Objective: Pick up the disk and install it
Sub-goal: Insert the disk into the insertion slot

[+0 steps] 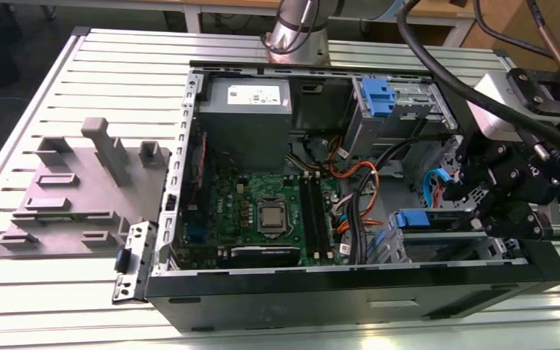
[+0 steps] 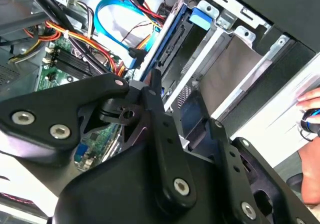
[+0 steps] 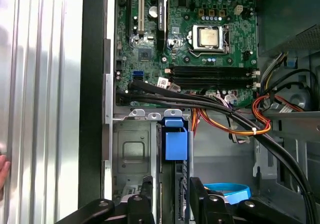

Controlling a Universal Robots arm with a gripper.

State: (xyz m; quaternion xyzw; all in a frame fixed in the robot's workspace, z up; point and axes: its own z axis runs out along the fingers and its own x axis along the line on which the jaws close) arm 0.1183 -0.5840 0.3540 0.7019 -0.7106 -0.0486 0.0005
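Observation:
The disk stands on edge in the metal drive cage at the case's front corner, on the exterior view's right, with its blue rail tab facing the motherboard. Both wrist views show the blue tab of the disk and its dark side in the slot. My black gripper hangs over the cage. It is open: its two fingers stand one on each side of the disk's near end, wider apart than the disk. The gripper holds nothing that I can see.
The open computer case lies on a slatted table. Inside are a grey power-supply box, the motherboard, orange and black cables and a blue bracket in the upper bay. A grey fixture block sits on the left. A person's hand is beside the case.

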